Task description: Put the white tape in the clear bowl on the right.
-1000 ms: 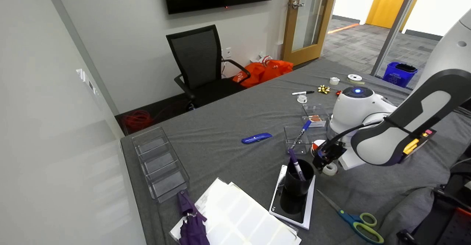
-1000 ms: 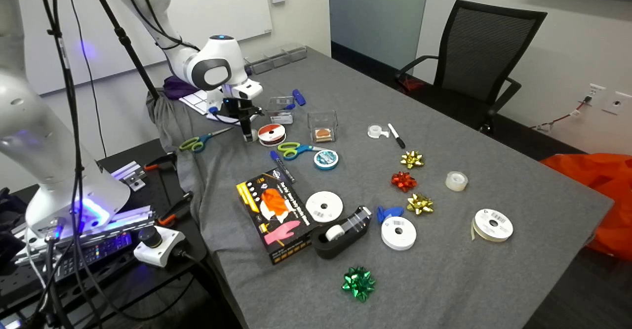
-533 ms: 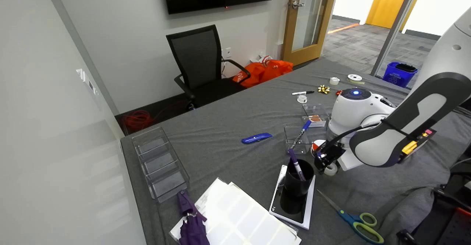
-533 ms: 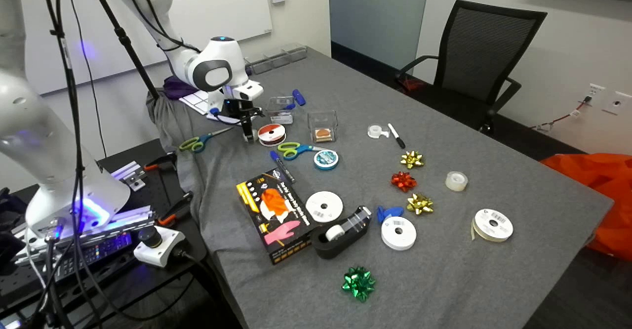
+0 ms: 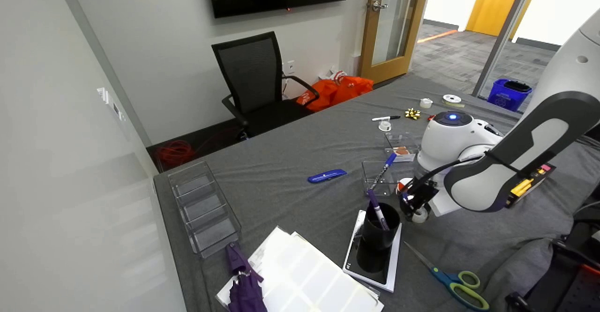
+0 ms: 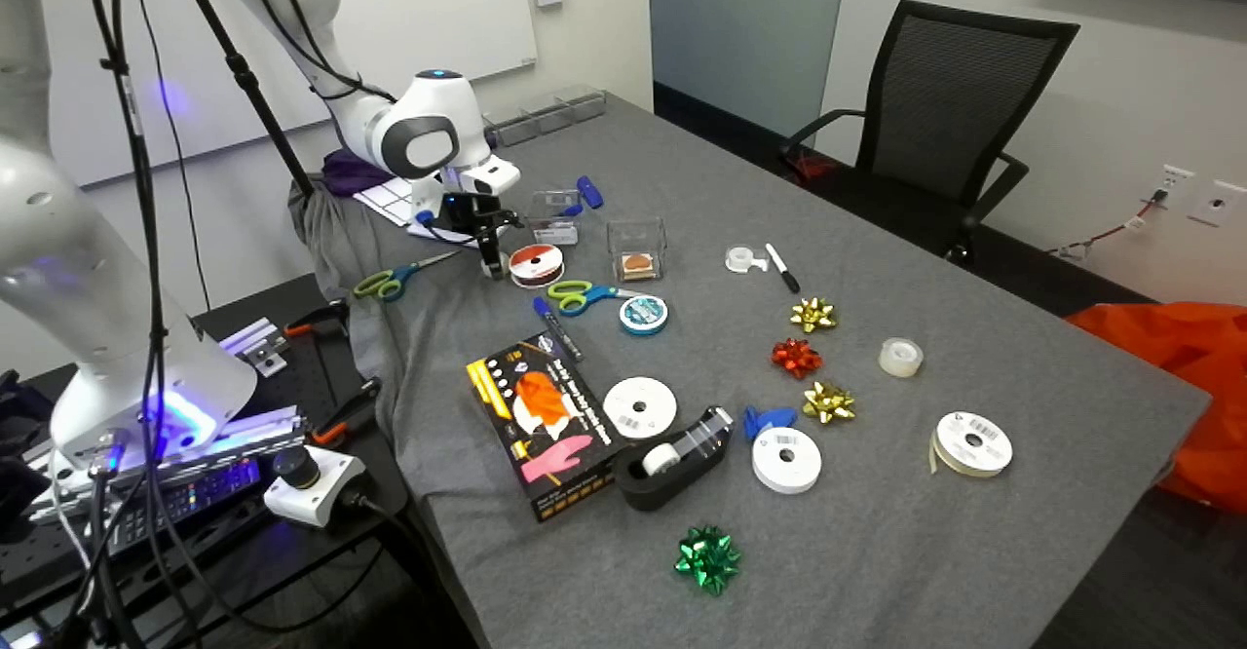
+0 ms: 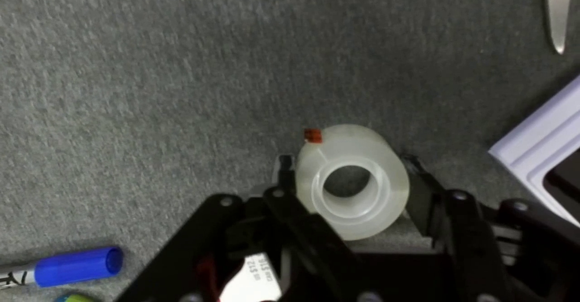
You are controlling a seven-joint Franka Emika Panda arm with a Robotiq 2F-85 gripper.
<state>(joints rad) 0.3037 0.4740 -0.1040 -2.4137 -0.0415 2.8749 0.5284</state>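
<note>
The white tape (image 7: 351, 145) is a translucent white roll with a small orange tab, lying flat in the wrist view. My gripper (image 7: 350, 168) is shut on it, one finger against each side. In an exterior view the tape (image 5: 420, 215) shows partly behind the gripper, low at the cloth. Two clear bowls, square and see-through, stand close by. The right-hand clear bowl (image 6: 638, 237) holds something tan and white. Beside it, nearer the arm, is the other clear bowl (image 6: 552, 204), with a blue marker (image 5: 388, 162) at it.
A red-and-white ribbon spool (image 6: 536, 265) sits between the gripper and the bowls. The black pen cup (image 5: 373, 237) stands close to the gripper on a white-edged device (image 5: 393, 281). Scissors (image 5: 452, 281) lie nearby. More tape rolls, bows and spools are spread farther along the table.
The gripper's fingers have come together on the tape. The arm has shifted only slightly, and the tape with it a little; the other things stand as before.
</note>
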